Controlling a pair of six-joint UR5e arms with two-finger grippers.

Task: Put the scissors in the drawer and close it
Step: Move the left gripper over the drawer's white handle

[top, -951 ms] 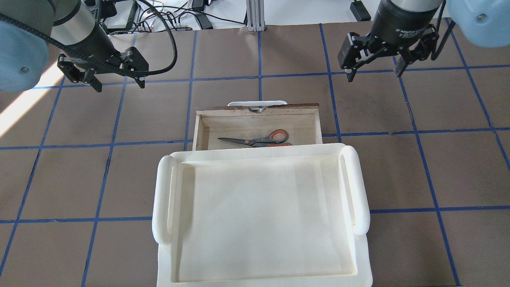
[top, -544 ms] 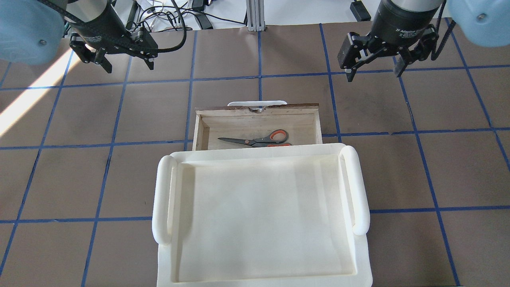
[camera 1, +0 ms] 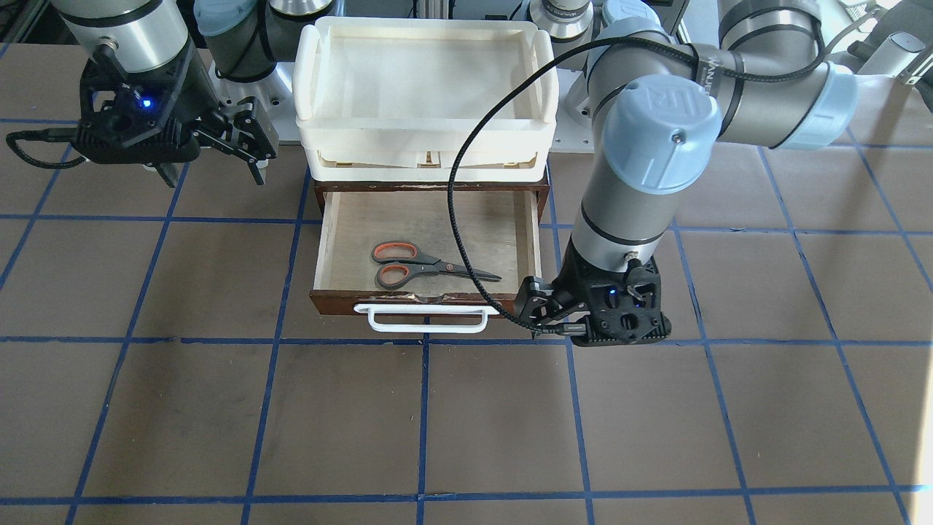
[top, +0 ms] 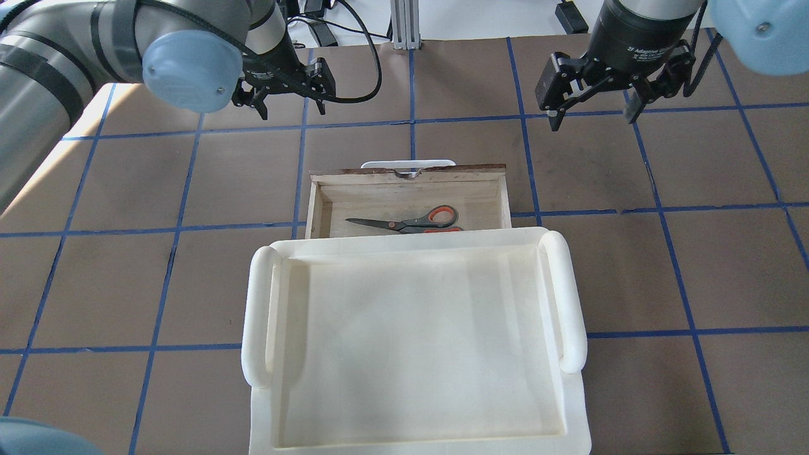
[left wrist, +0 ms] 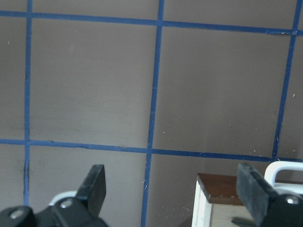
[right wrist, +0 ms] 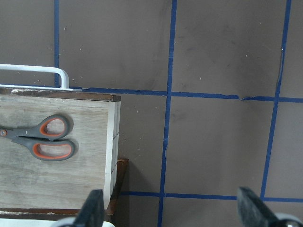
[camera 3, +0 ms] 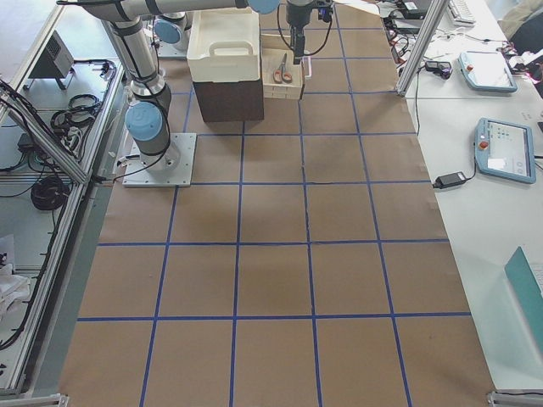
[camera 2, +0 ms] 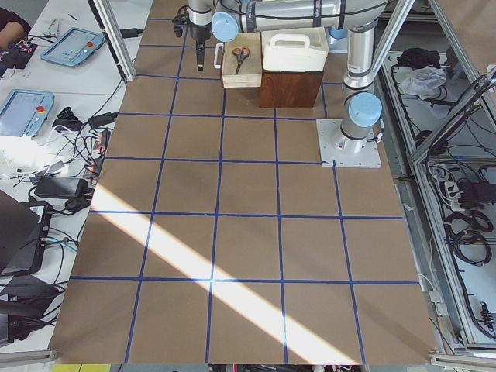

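Table [top: 126, 284]: brown, blue tape grid. Cream trays [top: 256, 316] are stacked on the cabinet, robot-side of both grippers.

Drawer [top: 468, 169] is pulled out and open. It sits to the right of the left gripper [top: 292, 107] and to the left of the right gripper [top: 593, 117], robot-side of both.

Left gripper: fingers apart, nothing in them, out past the drawer front near its corner. Wrist cam shows that corner just inside its right finger. Right gripper: fingers apart too, empty, parked off the drawer's other side.

Scissors [top: 411, 222] lie flat on the drawer floor, blades pointing toward the left gripper's side, loops toward the right one. Not touching either gripper.

Handle [camera 1: 423, 319]: white bar on the drawer front, just right of the left gripper.

My read: the "put in" part looks done and closing is the step in hand. Next move prob left gripper: slide right to sit in front of the handle, get to front-panel height, then push straight toward the robot. Keep the push centred or the drawer may skew and bind.
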